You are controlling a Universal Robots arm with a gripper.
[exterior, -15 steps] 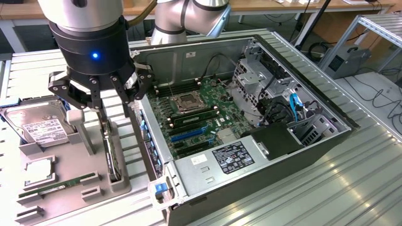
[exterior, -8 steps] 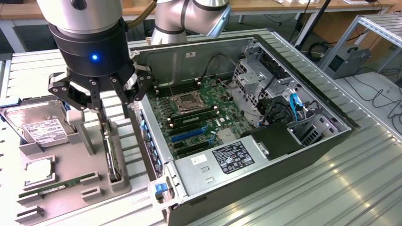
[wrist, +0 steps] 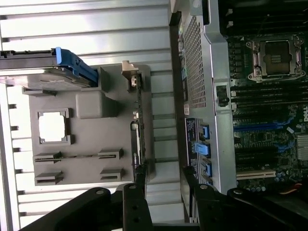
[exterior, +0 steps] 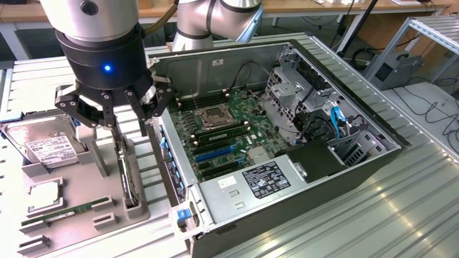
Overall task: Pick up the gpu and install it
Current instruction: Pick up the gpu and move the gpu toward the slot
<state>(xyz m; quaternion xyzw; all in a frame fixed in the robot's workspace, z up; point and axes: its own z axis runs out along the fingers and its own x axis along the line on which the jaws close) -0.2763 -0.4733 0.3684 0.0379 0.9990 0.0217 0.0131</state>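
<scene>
Your black tool [exterior: 129, 126] hangs with its fingers spread apart and nothing between them. It is right over the thin, flat black gpu card [exterior: 129, 180]. You'll find that card standing on edge in a slot of the grey plastic holder tray [exterior: 72, 215] on the ribbed metal counter [exterior: 373, 215], just beside the open grey computer case [exterior: 208, 64].

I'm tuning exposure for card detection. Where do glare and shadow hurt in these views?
Exterior view: glare streaks the ribbed table at the exterior view's right; the gpu sits dark in its grey holder. Wrist view: the table and processor wash out white, the gpu is a thin dark edge, the motherboard dim.
</scene>
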